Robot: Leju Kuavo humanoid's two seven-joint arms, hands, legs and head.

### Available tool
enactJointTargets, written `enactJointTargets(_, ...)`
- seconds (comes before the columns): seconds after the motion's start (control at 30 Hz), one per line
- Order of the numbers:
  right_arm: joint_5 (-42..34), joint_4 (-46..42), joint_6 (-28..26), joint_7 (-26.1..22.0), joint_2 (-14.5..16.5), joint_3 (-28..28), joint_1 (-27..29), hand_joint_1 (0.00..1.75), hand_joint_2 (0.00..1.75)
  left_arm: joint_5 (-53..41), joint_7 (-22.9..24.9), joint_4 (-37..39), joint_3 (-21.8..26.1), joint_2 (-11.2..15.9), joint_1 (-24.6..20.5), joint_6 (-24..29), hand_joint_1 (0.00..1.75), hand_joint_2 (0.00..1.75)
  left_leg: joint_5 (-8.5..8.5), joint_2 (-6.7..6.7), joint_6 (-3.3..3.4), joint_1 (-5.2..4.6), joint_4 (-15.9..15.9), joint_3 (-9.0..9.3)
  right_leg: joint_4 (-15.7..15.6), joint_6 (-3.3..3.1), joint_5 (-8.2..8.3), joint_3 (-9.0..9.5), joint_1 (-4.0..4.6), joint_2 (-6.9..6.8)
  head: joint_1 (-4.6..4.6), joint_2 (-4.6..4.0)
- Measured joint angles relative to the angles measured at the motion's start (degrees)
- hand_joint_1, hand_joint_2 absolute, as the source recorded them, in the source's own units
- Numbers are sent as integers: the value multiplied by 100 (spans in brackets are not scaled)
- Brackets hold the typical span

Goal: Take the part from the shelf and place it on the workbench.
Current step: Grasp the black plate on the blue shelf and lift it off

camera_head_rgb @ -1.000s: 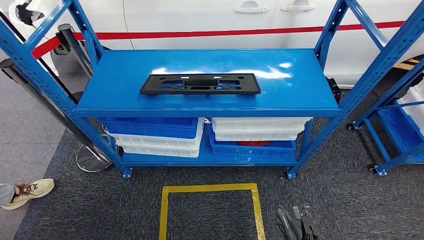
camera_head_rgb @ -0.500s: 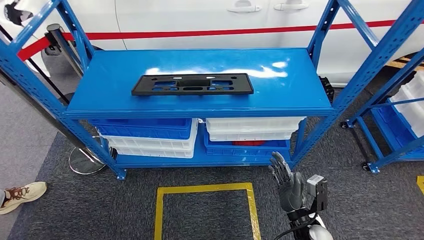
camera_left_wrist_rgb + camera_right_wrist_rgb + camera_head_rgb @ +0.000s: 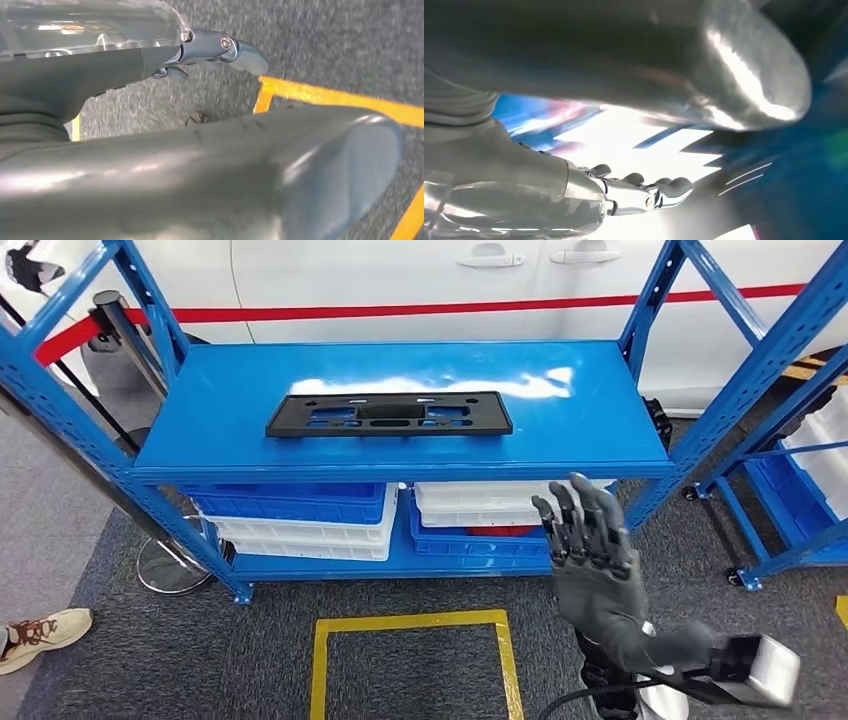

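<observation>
A: Part status: the flat black perforated plastic plate (image 3: 389,414) lies on the top deck of the blue steel shelf (image 3: 600,430), untouched.

B: Step in hand?

A: Approach. The right hand (image 3: 587,540) is raised before the shelf, fingers spread, holding nothing. Next: reach over the edge and grip the plate.

B: Left hand (image 3: 220,49)?

A: Its wrist view shows it over grey carpet (image 3: 310,45); it is open, holding nothing.

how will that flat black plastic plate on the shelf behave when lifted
The flat black plastic plate with cutouts looks thin, so probably light and slightly flexible. Lying flat on the glossy blue shelf top, it may slide rather than lift, and won't roll.
</observation>
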Motion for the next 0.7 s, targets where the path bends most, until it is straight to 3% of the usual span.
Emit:
enactJointTargets(0.07, -213, -459, 211, -174, 26, 253, 2, 0, 0, -140, -42, 31, 196, -17, -48, -37, 0, 0, -41, 12, -64, 9, -11, 48, -52, -61, -19, 45, -14, 18, -1, 0)
enactJointTargets(0.13, -250, -756, 239, -185, 55, 373, 9, 0, 0, -170, -62, 56, 310, -36, -82, -49, 0, 0, -177, 7, -112, 21, 233, -26, -117, -133, -41, 139, -44, 20, -11, 0)
enactJointTargets(0.23, -255, -1020, 242, -190, 80, 526, 15, 0, 0, -185, -68, 91, 426, -53, -93, -56, 0, 0, -577, -1, -158, 38, 1331, -641, -139, -202, -131, 245, -42, 23, -31, 0)
enactJointTargets(0.27, -256, -1067, 238, -189, 80, 558, 28, 0, 0, -187, -69, 97, 456, -55, -90, -56, 0, 0, -594, 0, -173, 42, 1607, -845, -139, -204, -176, 288, -39, 32, -31, 0)
enactJointTargets(0.3, -256, -1104, 235, -189, 80, 580, 41, 0, 0, -188, -72, 103, 481, -55, -85, -56, 0, 0, -493, 0, -184, 48, 1682, -960, -139, -198, -226, 342, -37, 43, -31, 0)
enactJointTargets(0.37, -257, -1168, 227, -188, 80, 622, 60, 0, 0, -189, -83, 113, 521, -55, -81, -59, 0, 0, 35, 1, -189, 68, 1147, -858, -139, -165, -351, 501, -40, 64, -31, 0)
enactJointTargets(0.43, -255, -1214, 216, -189, 80, 657, 68, 0, 0, -190, -93, 121, 546, -56, -81, -63, 0, 0, 363, -4, -158, 70, 452, -589, -130, -103, -473, 618, -34, 75, -29, 0)
enactJointTargets(0.47, -251, -1230, 212, -189, 80, 671, 74, 0, 0, -196, -95, 124, 556, -56, -84, -67, 0, 0, 370, -6, -124, 58, 272, -507, -131, -67, -515, 641, -31, 79, -29, 0)
enactJointTargets(0.6, -230, -1288, 176, -188, 80, 719, 88, 0, 0, -213, -103, 132, 578, -60, -90, -75, 0, 0, 153, -24, 63, 41, 103, -287, 88, 51, -518, 648, -37, 79, -23, 1)
enactJointTargets(0.63, -231, -1301, 153, -190, 80, 730, 86, 0, 0, -217, -104, 132, 580, -60, -94, -77, 0, 0, 106, -29, 101, 45, 69, -185, 318, 72, -503, 533, -44, 69, -18, 1)
enactJointTargets(0.7, -223, -1308, 99, -191, 78, 747, 91, 0, 0, -225, -109, 133, 582, -60, -100, -79, 0, 0, -1, -30, 139, 47, 13, 10, 995, 109, -572, 52, -55, 51, -9, 0)
